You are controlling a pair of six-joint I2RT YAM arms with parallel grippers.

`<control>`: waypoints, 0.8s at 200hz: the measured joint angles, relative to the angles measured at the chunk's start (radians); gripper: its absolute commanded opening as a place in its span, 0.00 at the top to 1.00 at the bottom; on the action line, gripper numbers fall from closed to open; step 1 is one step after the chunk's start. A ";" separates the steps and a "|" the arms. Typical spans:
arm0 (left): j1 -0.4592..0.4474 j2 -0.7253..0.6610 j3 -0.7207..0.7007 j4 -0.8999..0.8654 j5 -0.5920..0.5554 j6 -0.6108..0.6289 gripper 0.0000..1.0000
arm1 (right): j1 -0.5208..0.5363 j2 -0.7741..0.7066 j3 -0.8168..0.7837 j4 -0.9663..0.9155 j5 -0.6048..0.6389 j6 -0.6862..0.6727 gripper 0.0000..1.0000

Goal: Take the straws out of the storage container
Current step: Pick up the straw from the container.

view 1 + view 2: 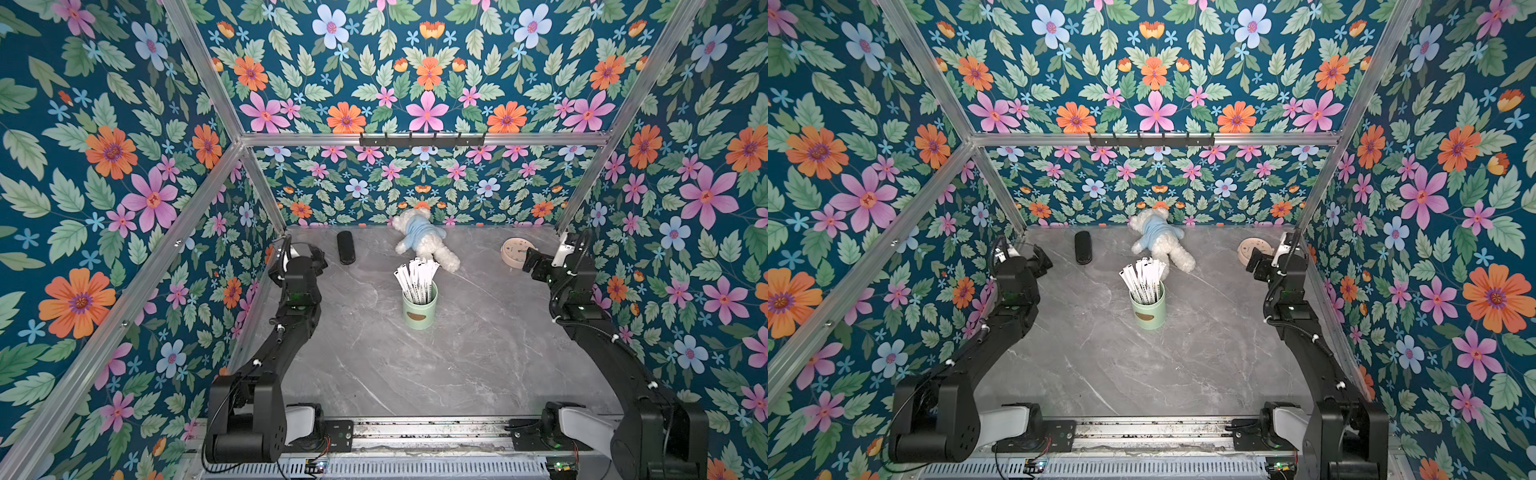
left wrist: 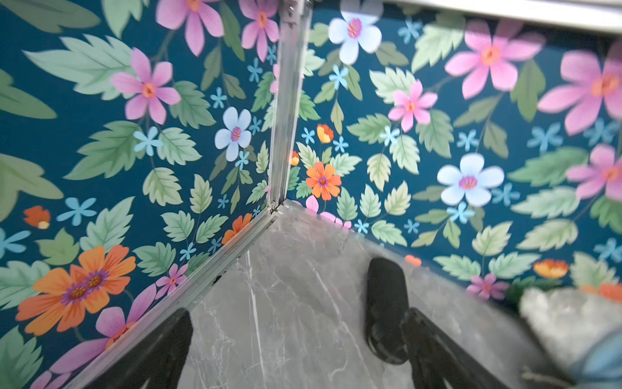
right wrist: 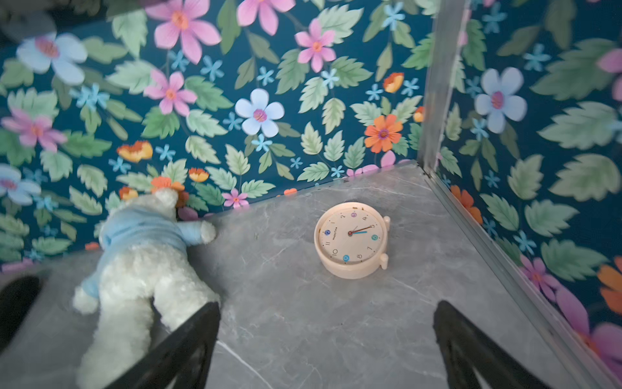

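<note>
Wrist views are framed by widely parted jaws: the left hand [image 2: 298,313] and the right hand [image 3: 327,304] are held wide and empty. The straws [image 1: 415,276] are stood in the storage container [image 1: 419,311], at the middle of the surface [image 1: 457,353], well apart from both hands.

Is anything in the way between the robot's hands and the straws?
No. Only bare table lies between the left hand, the right hand and the straws; the teddy lies behind the cup.
</note>
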 measured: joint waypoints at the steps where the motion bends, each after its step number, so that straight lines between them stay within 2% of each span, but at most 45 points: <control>1: 0.000 -0.005 0.006 -0.015 -0.001 -0.011 0.00 | 0.000 -0.006 0.002 -0.015 0.008 0.011 0.01; 11: 0.006 -0.039 0.030 -0.110 0.010 -0.085 0.00 | -0.007 -0.046 0.003 -0.114 0.038 0.068 0.01; 22: 0.018 -0.071 0.034 -0.197 0.085 -0.134 0.01 | -0.017 -0.086 -0.016 -0.217 0.039 0.103 0.01; 41: 0.009 -0.135 0.034 -0.307 0.192 -0.176 0.00 | -0.013 -0.135 -0.014 -0.389 -0.026 0.127 0.01; 66: -0.025 -0.200 0.097 -0.391 0.294 -0.207 0.00 | 0.029 -0.184 0.079 -0.573 -0.054 0.139 0.01; 105: -0.024 -0.132 0.236 -0.488 0.420 -0.207 0.00 | 0.145 -0.262 0.213 -0.750 -0.114 0.109 0.01; 138: -0.026 -0.073 0.207 -0.467 0.594 -0.206 0.03 | 0.198 -0.254 0.284 -0.827 -0.214 0.099 0.01; 160: -0.037 -0.037 0.192 -0.462 0.663 -0.196 0.05 | 0.308 -0.224 0.317 -0.859 -0.260 0.099 0.04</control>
